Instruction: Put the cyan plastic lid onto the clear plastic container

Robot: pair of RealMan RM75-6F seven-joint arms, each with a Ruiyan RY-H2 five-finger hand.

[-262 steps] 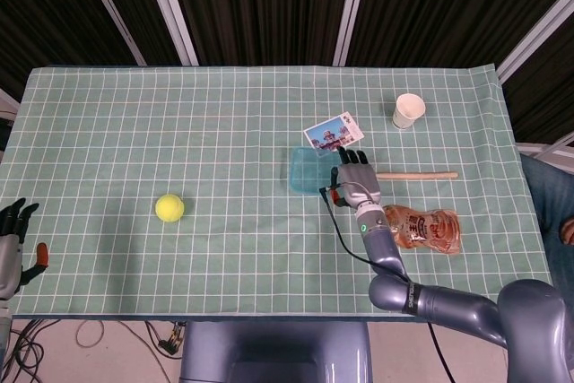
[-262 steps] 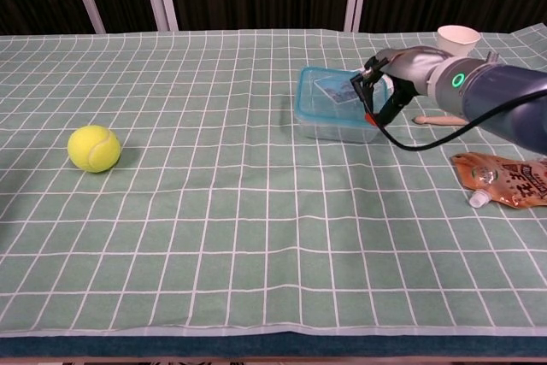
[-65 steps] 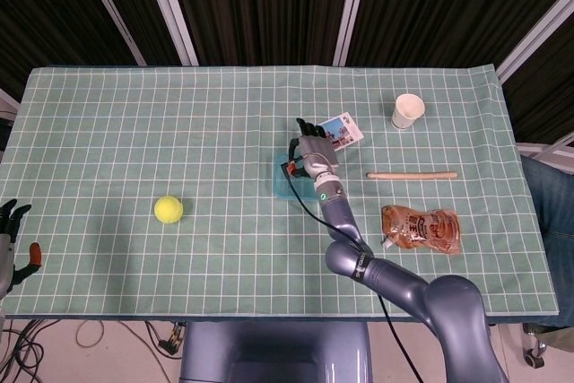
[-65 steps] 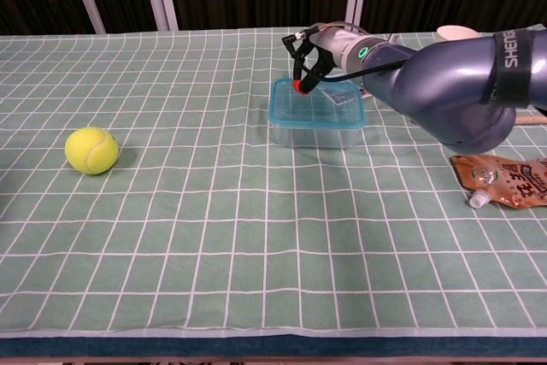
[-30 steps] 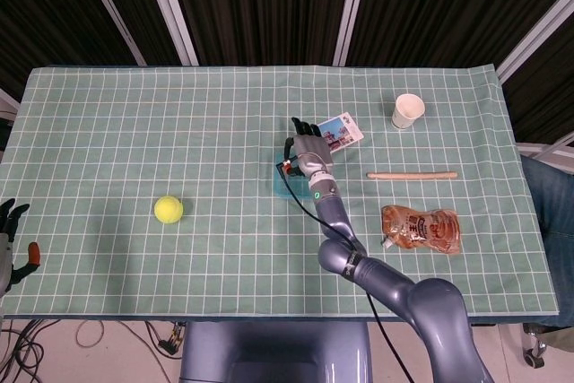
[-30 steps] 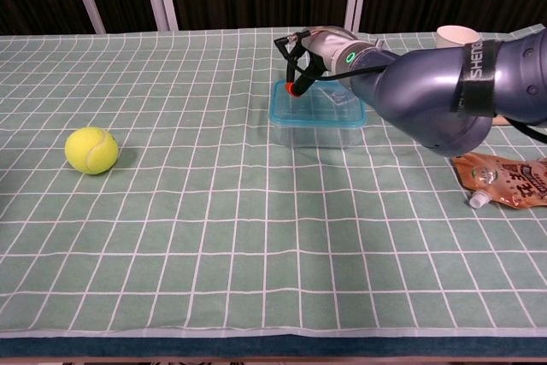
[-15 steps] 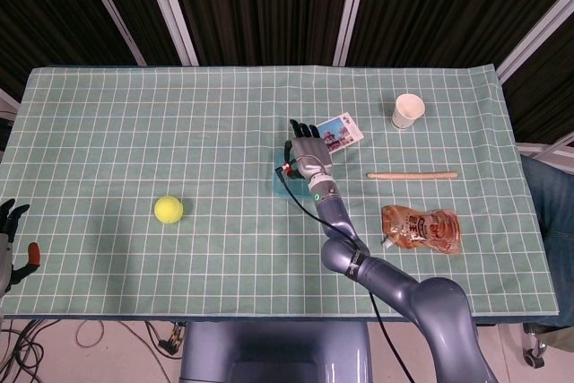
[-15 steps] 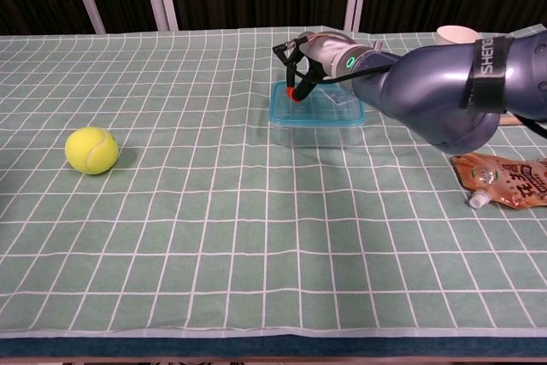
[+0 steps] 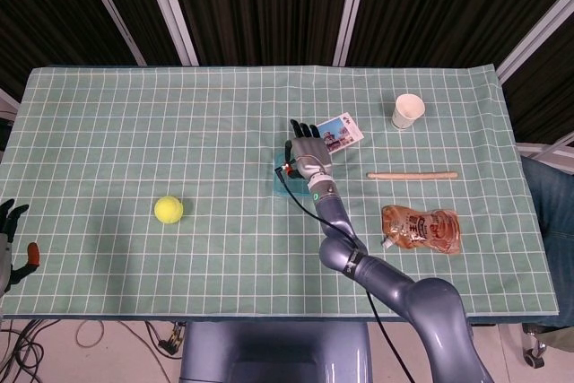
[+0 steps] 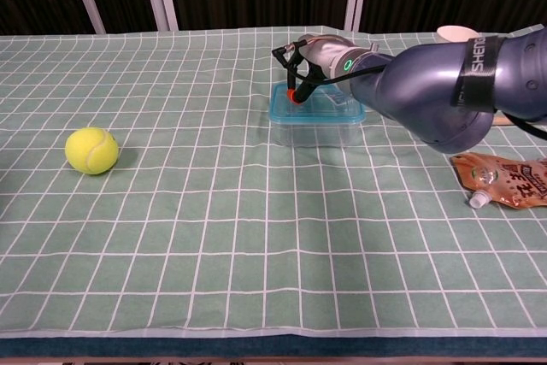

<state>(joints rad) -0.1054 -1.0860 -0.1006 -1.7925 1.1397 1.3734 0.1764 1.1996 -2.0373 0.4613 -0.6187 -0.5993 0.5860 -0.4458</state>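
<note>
We saw the right hand (image 10: 309, 55), fingers spread, over the cyan lid (image 10: 314, 110) at its 11 o'clock corner, contact unclear, probably to seat it on the clear container (image 10: 314, 132). The left hand (image 9: 7, 232) idled at the table's 8 o'clock edge, fingers apart and empty.

A table (image 9: 108, 257) (green checked cloth) bears ball (image 9: 168, 210), container (image 10: 314, 126), pouch (image 9: 421, 229), stick (image 9: 413, 175), cup (image 9: 408, 111).

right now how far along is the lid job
Done: the cyan plastic lid already sits on top of the clear plastic container. In hand: the right hand is over its far left corner; contact is unclear. Left: whether all edges are seated cannot be told, then lifting the hand away.
</note>
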